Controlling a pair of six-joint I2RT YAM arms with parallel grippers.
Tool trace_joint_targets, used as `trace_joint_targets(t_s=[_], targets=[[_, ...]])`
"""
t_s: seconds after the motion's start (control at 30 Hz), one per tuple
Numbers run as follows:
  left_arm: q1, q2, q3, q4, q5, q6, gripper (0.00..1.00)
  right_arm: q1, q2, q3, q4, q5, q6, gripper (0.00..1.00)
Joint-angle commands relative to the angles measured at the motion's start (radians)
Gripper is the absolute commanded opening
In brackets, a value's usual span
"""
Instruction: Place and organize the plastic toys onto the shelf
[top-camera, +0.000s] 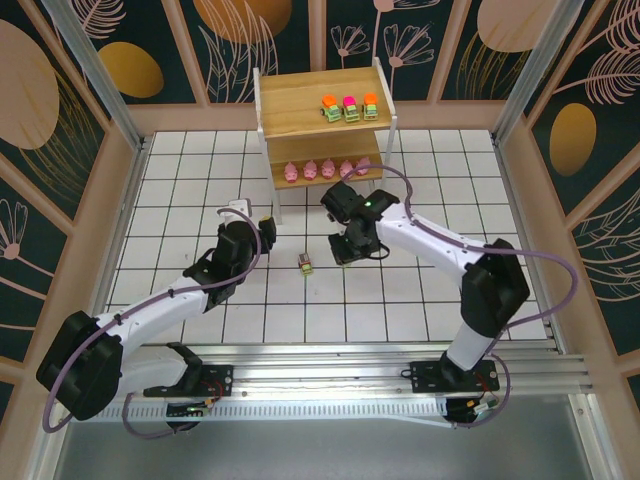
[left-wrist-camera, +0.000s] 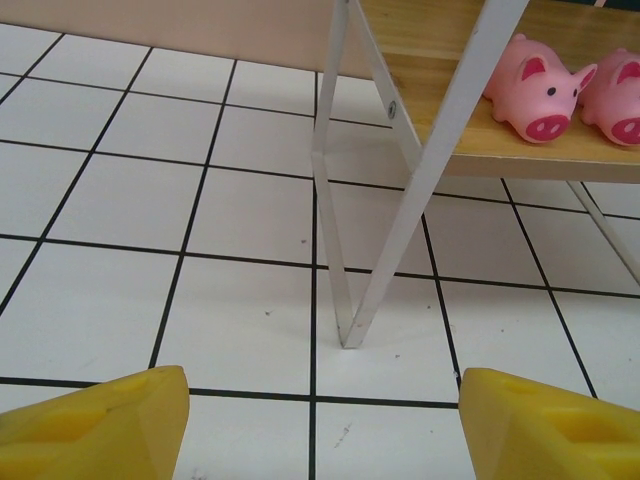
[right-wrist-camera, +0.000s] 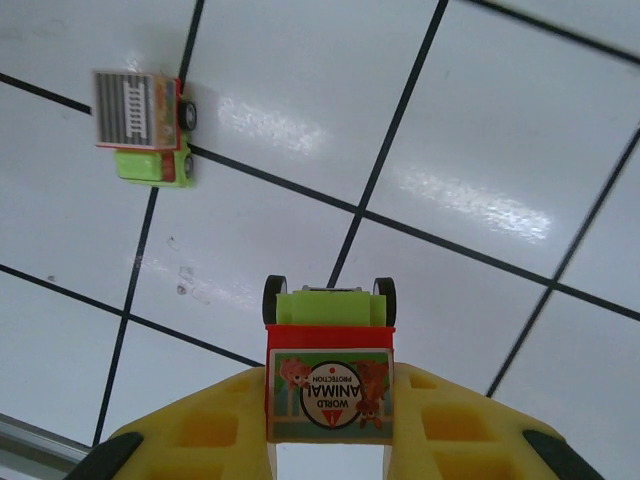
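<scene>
Toy truck (right-wrist-camera: 330, 372) is pinched by the right end effector (right-wrist-camera: 330, 428) over the table (top-camera: 180, 180), wheeled green side facing away from the wrist; long axis unclear. Left end effector (left-wrist-camera: 322, 412) is spread, empty. Shelf (top-camera: 300, 100) holds three trucks (top-camera: 348, 107) and five pigs (top-camera: 320, 171); one loose truck (top-camera: 305, 263) lies unplaced.

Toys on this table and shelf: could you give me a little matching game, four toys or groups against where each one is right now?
Things
1. pink pigs
2. three bright-topped vehicles
3. grey-topped vehicle
4. picture-labelled vehicle

Places
A. loose on the tiled table
B. upper board of the shelf
C. clamped in the right tool
D. lower board of the shelf

Pairs: 1-D, 2-B, 3-A, 4-C.
</scene>
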Motion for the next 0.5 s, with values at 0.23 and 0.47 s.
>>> trace_joint_targets(t_s=[0.23,0.47], targets=[[0.006,0.0,0.028,-0.001,0.001,0.015,0.72,-0.001,0.149,-0.006,0.084,-0.102,-0.046,0.18],[0.006,-0.002,0.027,-0.001,0.004,0.014,0.72,-0.004,0.225,0.035,0.108,-0.062,-0.051,0.19]])
